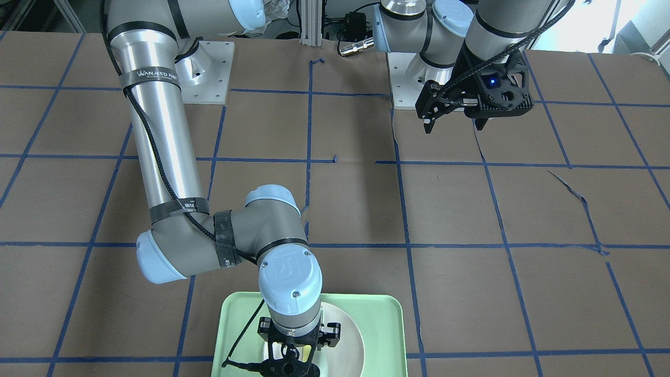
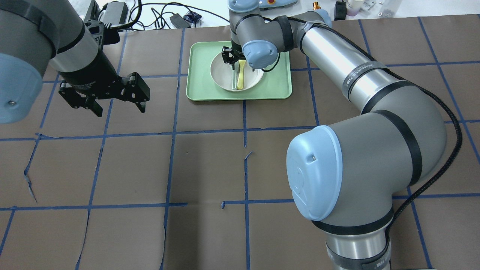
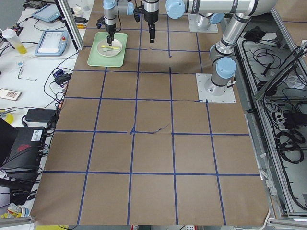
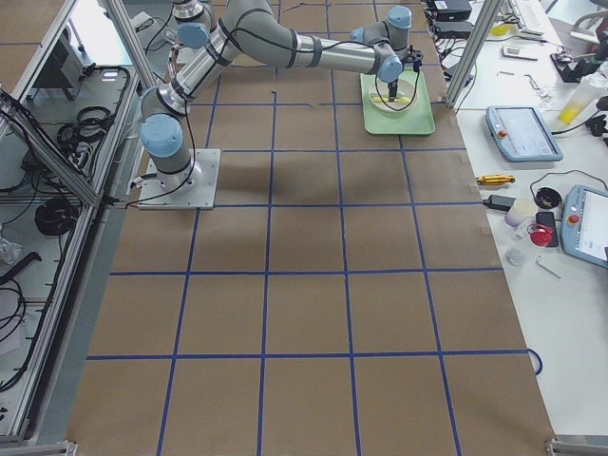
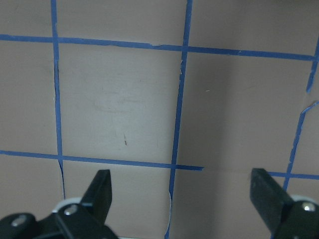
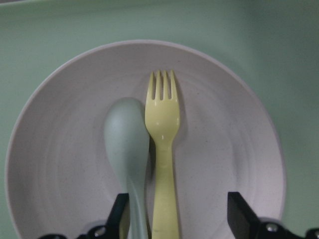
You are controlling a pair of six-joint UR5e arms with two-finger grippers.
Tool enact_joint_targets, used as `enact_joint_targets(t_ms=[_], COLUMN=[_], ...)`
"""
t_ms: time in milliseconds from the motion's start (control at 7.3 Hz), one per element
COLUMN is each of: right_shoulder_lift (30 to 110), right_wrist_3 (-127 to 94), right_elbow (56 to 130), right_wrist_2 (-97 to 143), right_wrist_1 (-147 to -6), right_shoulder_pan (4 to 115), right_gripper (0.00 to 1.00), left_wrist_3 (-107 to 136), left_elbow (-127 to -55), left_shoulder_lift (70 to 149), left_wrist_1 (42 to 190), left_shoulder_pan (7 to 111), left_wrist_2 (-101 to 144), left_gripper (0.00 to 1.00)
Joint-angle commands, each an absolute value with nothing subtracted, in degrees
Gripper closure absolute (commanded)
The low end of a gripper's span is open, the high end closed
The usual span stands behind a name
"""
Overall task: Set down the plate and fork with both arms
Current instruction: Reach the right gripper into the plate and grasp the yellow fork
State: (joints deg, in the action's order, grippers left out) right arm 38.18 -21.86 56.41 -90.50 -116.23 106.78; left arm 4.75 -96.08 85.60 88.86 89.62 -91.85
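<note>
Overhead exterior view gives us the mint-green tray (image 2: 277, 87) near the far edge of the table (image 2: 206, 168), and the plate (image 2: 225, 80) sits inside it, with a bare green strip all round its rim, wider on the robot's right than on its left. The fork (image 6: 163, 149) lies in the plate, flat, its tines pointing away from the wrist camera, and its handle runs just beside the handle of a grey-green spoon (image 6: 127, 144); a narrow gap shows between the two handles. We see the right gripper (image 6: 179, 219) over the near part of the plate with its fingers spread wide, one on the outer side of the spoon handle and one well to the other side of the fork handle; we cannot tell whether either finger touches anything. The left gripper (image 2: 118, 107) hangs on the robot's left, well apart from the tray, its fingers spread too, nothing between them, over brown table with blue tape lines. Between the tray's near edge and the robot's base we have a broad stretch of table surface, crossed only by the tape grid and a few tears in the covering.
</note>
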Motion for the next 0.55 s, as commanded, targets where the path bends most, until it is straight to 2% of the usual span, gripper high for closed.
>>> enact_joint_targets(t_ms=[0,411], right_shoulder_lift=[38.2,37.3], right_wrist_3=[-18.0,-18.0], right_elbow=[56.4,56.3], right_wrist_2=[-90.3,-90.1], right_wrist_1=[-113.9,-113.9], right_shoulder_pan=[106.9,106.9], right_gripper=[0.42,0.42], left_wrist_3=[4.7,4.7], left_elbow=[-96.0,-96.0], left_shoulder_lift=[85.7,85.8], left_wrist_1=[88.8,88.9], left_shoulder_pan=[89.6,89.6], left_wrist_2=[-91.8,-91.8], left_gripper=[0.0,0.0])
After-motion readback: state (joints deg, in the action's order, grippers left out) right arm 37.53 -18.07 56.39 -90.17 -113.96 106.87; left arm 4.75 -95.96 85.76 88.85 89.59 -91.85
